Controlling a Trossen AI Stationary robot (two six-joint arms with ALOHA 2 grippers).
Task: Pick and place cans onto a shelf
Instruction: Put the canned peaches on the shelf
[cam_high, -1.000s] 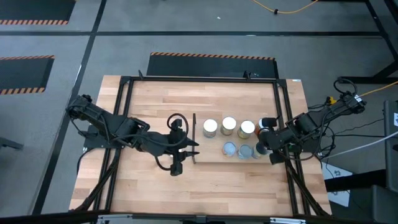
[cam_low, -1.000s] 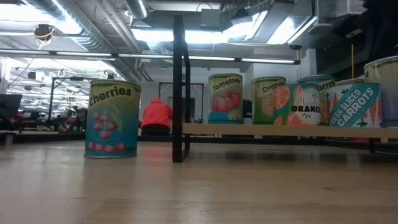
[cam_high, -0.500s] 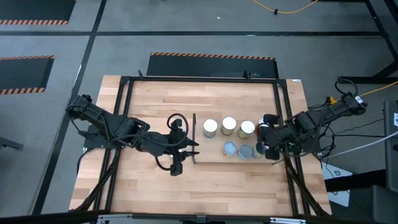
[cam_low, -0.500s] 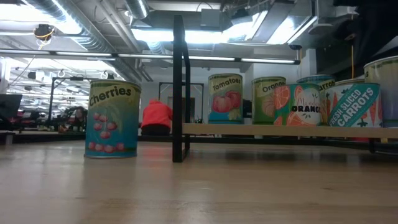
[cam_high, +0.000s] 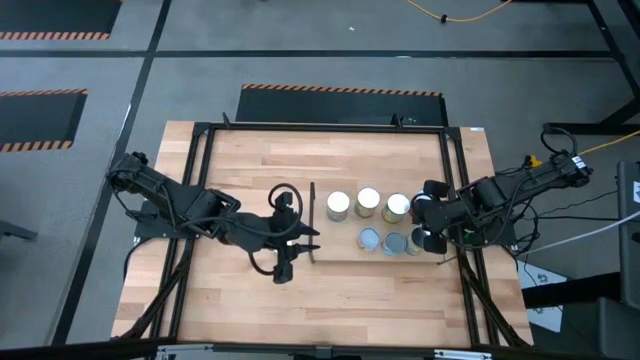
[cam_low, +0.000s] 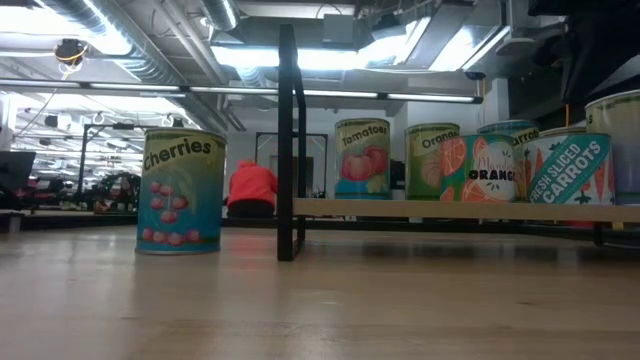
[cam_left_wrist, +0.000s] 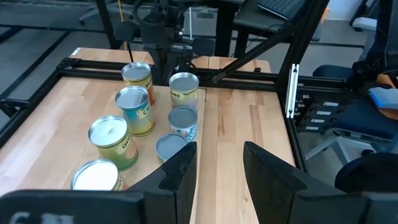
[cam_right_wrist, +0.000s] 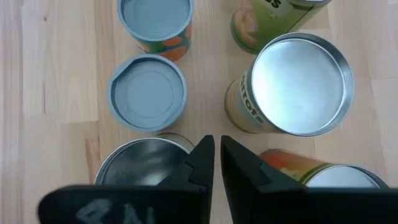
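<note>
On the shelf (cam_high: 350, 245), a light-wood board with a thin dark panel (cam_high: 312, 222) upright along its left edge, stand seven cans in two rows. From above, the far row holds three cans (cam_high: 338, 205) with pale tops and a fourth mostly hidden under the right gripper. The near row holds two bluish-topped ones (cam_high: 369, 239) and a third that is mostly hidden under the right gripper. In the low view the labels read Tomatoes (cam_low: 362, 158), Oranges and Fresh Sliced Carrots (cam_low: 568, 168). An eighth can, labelled Cherries (cam_low: 181, 190), stands on the table (cam_high: 240, 160) to the left of the panel, off the shelf.

The right gripper (cam_high: 428, 222) hovers over the right end of the shelf, above the cans there. Its wrist view looks straight down on five can tops, and its fingers (cam_right_wrist: 202, 158) are nearly closed with a thin gap between them, clasping nothing.

The left gripper (cam_high: 300, 240) waits high over the table just left of the panel, pointing toward the shelf. Its fingers (cam_left_wrist: 180, 171) are spread apart and empty. Its wrist view shows the seven cans beyond them.

Far across the room, a person in a red top (cam_low: 251, 186) shows in the low view.
</note>
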